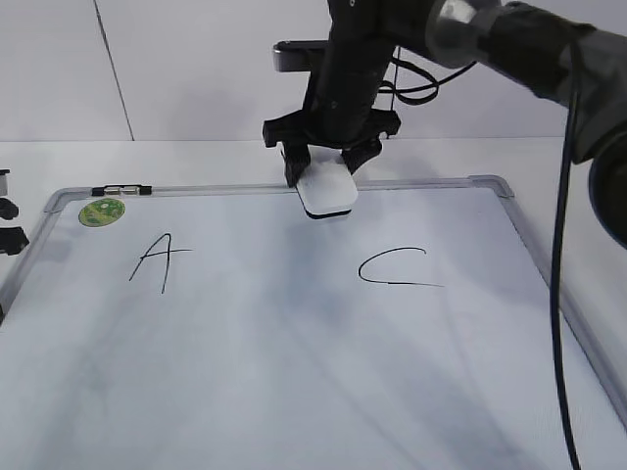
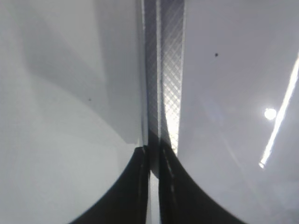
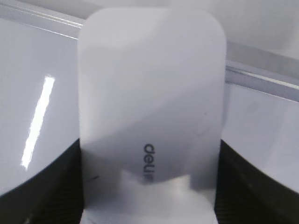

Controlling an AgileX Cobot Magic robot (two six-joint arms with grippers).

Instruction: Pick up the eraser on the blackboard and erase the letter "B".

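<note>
- A white table [image 1: 59,162] is running back to a pale wall [image 1: 196,59], and the blackboard [image 1: 294,372], a white board in a grey metal frame, is lying flat on it and filling most of the exterior view.
- The eraser [image 1: 327,190] is held up in the air above the board's far edge, just in front of the top rail, tilted a little, its dark underside showing as a thin line along the near side.
- The right gripper [image 1: 325,164] is coming down from above and clamping the eraser between its black fingers [image 1: 292,162], one on each side.
- The right wrist view is showing the eraser's [image 3: 152,98] white top close up with small grey lettering, the fingers only as dark shapes at the lower corners.
- No letter "B" is showing between the "A" [image 1: 157,259] and the "C" [image 1: 392,267]; that stretch of board is only faintly smudged.
- A round green sticker [image 1: 101,211] is sitting in the far left corner.
- The left gripper [image 2: 154,186] is appearing only in its own wrist view, its jaws pressed together with nothing between them, over a grey rail [image 2: 163,70]; in the exterior view only dark bits are poking in at the left edge.
- The right arm [image 1: 509,39] is running out of the picture at the upper right.
</note>
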